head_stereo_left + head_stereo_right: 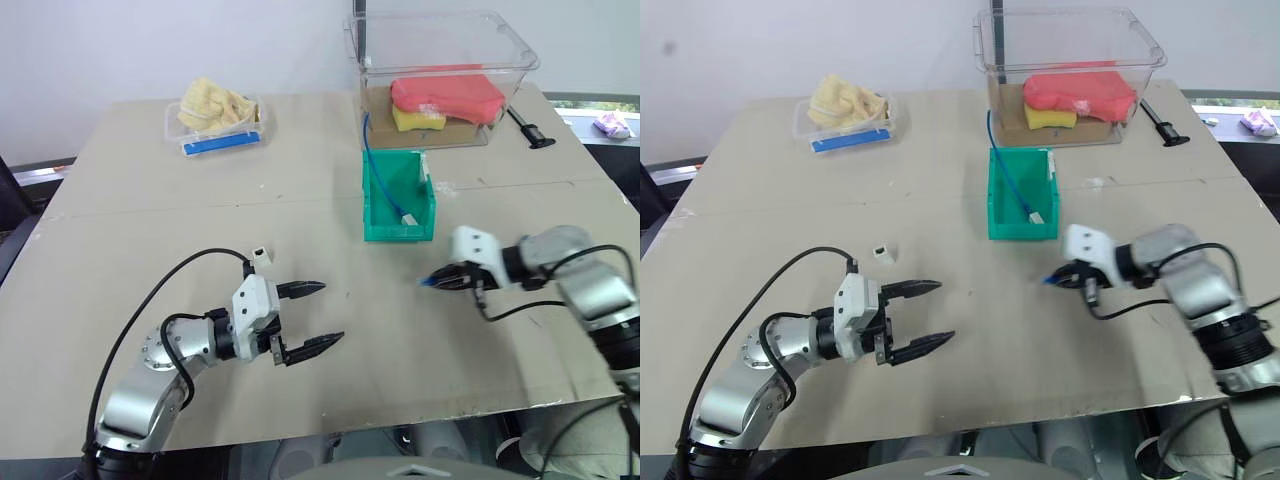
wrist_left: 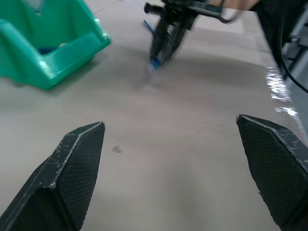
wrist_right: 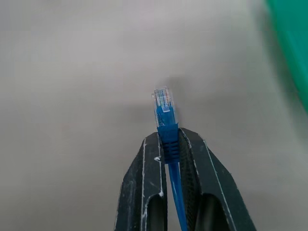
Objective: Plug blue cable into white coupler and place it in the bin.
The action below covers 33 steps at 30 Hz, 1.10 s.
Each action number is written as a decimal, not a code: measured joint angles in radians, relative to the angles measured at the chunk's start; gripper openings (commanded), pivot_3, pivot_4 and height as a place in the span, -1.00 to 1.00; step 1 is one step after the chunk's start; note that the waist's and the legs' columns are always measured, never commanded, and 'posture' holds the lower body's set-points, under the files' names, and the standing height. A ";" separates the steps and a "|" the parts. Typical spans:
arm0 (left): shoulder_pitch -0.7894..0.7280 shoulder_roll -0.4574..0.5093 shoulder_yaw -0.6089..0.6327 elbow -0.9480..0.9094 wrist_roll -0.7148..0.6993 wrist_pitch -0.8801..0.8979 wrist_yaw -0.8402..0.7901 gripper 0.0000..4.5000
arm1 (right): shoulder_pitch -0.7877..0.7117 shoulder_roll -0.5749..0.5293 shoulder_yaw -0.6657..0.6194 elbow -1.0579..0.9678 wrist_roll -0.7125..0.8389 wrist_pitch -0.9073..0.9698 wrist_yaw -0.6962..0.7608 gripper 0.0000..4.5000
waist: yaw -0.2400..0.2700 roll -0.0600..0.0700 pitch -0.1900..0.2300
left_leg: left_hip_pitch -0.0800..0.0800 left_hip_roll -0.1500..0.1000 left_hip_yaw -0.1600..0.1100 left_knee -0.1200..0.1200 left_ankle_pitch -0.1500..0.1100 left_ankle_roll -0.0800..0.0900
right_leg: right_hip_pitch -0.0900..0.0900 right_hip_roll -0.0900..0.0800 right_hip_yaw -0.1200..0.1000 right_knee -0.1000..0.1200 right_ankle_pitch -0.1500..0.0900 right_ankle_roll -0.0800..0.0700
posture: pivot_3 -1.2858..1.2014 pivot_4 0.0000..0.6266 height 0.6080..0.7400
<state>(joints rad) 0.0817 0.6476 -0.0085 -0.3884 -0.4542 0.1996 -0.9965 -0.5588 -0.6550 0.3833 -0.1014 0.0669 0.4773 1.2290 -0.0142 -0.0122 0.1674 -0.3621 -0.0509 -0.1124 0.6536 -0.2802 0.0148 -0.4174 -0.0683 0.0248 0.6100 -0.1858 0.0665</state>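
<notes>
Blue cable (image 3: 167,126) plug pinched in right gripper (image 3: 169,139) over bare tabletop (image 1: 400,340), left gripper (image 1: 312,318) wide apart.

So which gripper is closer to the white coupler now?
Left. The left gripper hovers open just beside the white coupler; the right gripper, shut on the blue cable, is farther across the table.

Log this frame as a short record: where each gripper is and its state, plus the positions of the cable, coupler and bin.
right gripper: shut on the blue cable just behind its clear plug, over the table
left gripper: open, empty, low over the table
white coupler: on the table beside the left gripper, not gripped
bin: green, near the table's middle; another blue cable runs into it
plugging: not yet done
</notes>
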 measured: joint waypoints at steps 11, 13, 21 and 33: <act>-0.120 0.044 -0.018 0.075 0.062 0.041 -0.009 1.00 | -0.085 0.127 0.108 0.134 -0.076 -0.130 -0.038 0.33 | 0.002 0.000 0.000 | -0.001 -0.003 -0.003 -0.001 0.003 -0.005 | 0.000 -0.002 -0.003 0.000 0.000 0.000 | 0.03 -0.52 1.00; -0.129 0.044 -0.044 0.090 0.081 0.039 -0.015 1.00 | -0.021 0.120 0.047 0.086 -0.006 -0.115 -0.032 0.79 | 0.003 0.000 0.000 | -0.002 -0.003 -0.003 -0.001 0.002 -0.005 | -0.001 -0.002 -0.002 0.000 0.000 0.000 | 0.03 -0.52 1.00; -0.251 -0.002 -0.140 0.194 0.146 0.042 -0.021 1.00 | 0.371 0.016 -0.316 -0.297 0.236 -0.100 -0.109 0.99 | 0.019 0.000 0.000 | -0.004 -0.004 -0.004 -0.001 0.000 -0.001 | -0.002 -0.002 -0.003 0.000 0.000 0.000 | 0.03 -0.52 1.00; -0.398 -0.094 -0.267 0.379 0.250 0.000 -0.050 1.00 | 0.883 0.011 -0.577 -0.672 0.233 -0.048 -0.395 0.99 | 0.024 -0.001 -0.001 | 0.001 -0.002 0.002 0.002 0.000 0.000 | 0.003 -0.001 -0.002 0.001 -0.002 0.004 | 0.03 -0.52 1.00</act>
<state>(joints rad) -0.3161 0.5534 -0.2755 -0.0089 -0.2045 0.1991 -1.0464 0.3238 -0.6444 -0.1939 -0.7738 0.3001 0.4290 0.8343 0.0099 -0.0127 0.1665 -0.3614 -0.0527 -0.1102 0.6556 -0.2800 0.0149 -0.4147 -0.0688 0.0225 0.6110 -0.1876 0.0701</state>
